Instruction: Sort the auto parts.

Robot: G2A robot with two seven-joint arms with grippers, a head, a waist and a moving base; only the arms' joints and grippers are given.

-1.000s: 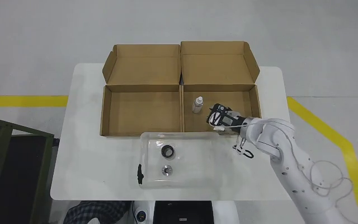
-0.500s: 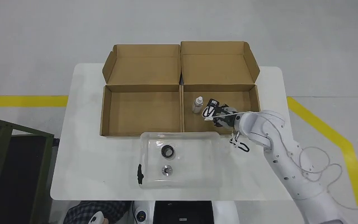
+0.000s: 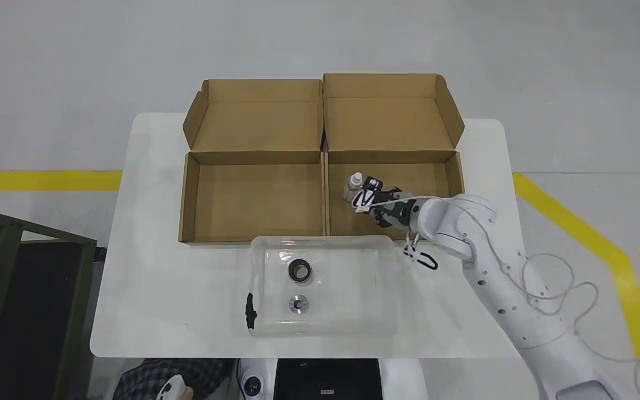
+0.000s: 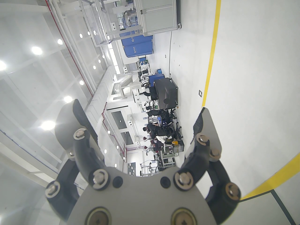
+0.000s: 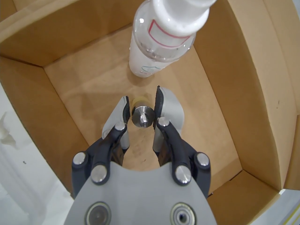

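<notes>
I've got my right gripper (image 5: 142,97) opening around a small metal part (image 5: 143,118), low inside the right-hand cardboard box (image 5: 246,94), just beside the upright bottle (image 5: 161,45). My left gripper (image 4: 140,107) hangs with its fingers spread wide apart.

Two cardboard boxes (image 3: 253,200) (image 3: 432,190), one clear bin (image 3: 350,300), one bottle (image 3: 352,186), three auto parts (image 3: 300,270) (image 3: 298,304) (image 3: 249,312) (image 5: 142,117)
</notes>
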